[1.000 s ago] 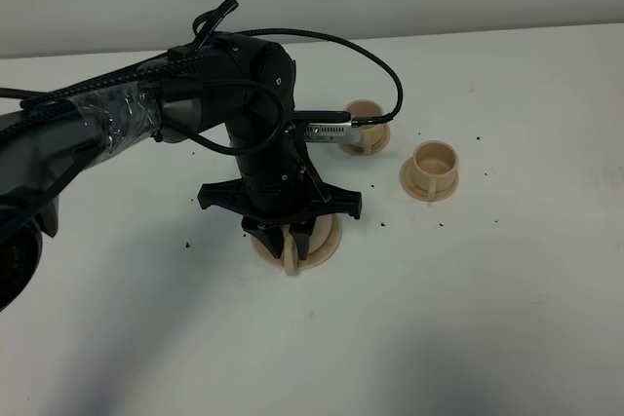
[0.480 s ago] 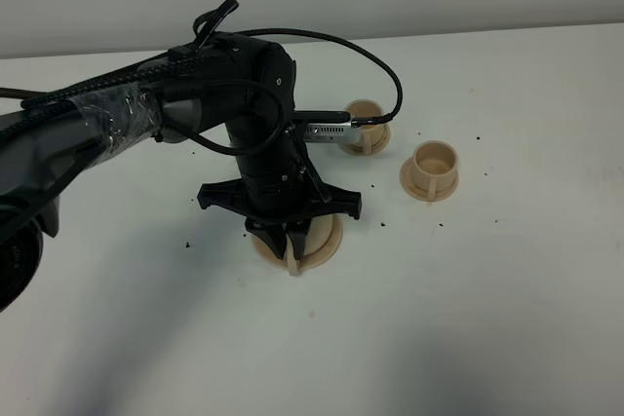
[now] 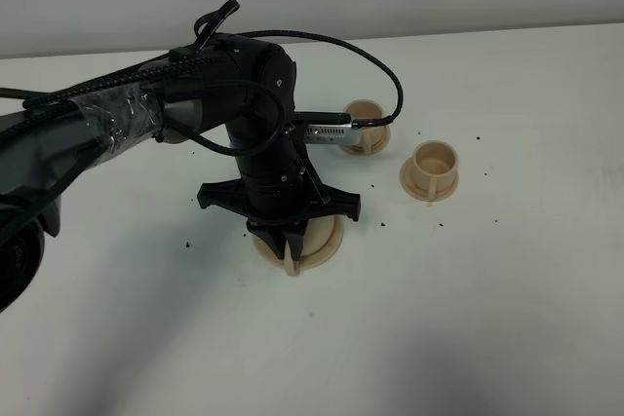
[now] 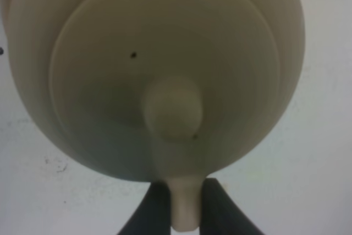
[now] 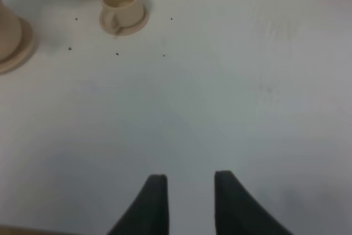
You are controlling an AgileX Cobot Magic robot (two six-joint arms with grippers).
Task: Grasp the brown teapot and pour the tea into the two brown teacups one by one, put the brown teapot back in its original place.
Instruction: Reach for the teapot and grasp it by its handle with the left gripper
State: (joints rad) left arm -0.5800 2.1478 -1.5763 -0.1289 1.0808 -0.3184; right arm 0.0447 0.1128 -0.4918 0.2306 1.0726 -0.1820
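Since the brown teapot (image 4: 165,70) looks rigid, smooth and probably brittle, its thin loop handle (image 4: 184,218) is the sensible hold. The left claw (image 4: 185,196) is clamped there, with the pot on its saucer (image 3: 330,248) at lower centre. The right claw (image 5: 187,188) hangs apart above the counter (image 5: 247,108).

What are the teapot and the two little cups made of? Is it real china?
The brown teapot looks like moulded plastic, though matte ceramic is possible: it is plain beige-tan, smooth and dull, with no glaze shine. The two brown teacups match it, with the same flat tan colour, thick even rims and no gloss. It is probably a toy set, but looks alone cannot settle it.
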